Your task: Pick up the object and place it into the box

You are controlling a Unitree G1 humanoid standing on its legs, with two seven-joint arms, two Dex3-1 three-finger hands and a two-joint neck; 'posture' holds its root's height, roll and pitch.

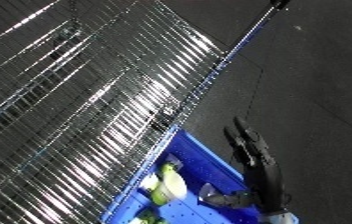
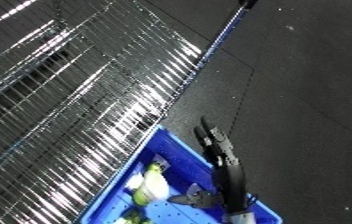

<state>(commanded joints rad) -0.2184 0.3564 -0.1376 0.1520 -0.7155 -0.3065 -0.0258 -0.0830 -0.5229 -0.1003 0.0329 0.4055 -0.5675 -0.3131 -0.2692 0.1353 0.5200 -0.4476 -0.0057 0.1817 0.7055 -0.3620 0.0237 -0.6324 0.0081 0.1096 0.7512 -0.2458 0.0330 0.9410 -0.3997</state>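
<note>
Over the blue bin [image 1: 203, 165], in the left eye view, the right hand [image 1: 248, 145] reaches out with its fingers straight and held together, and it has hold of nothing. Its forearm comes up from the lower edge and lies above the bin's right wall, so the hand passes beyond the far rim and hangs over the dark floor [image 1: 323, 100]. Inside the bin lies a green and white object [image 1: 168, 186], near the left wall, which looks already placed. A wire shelf rack [image 1: 75, 100] fills the left side of the view, close against the bin.

From the right eye view the same hand points away from the robot along the bin's right rim, apart from the object. I judge that the risk is now in pulling back: the forearm is low over the wall, so it could catch the rim and shift or tip the bin. The left hand is not visible in either view.
</note>
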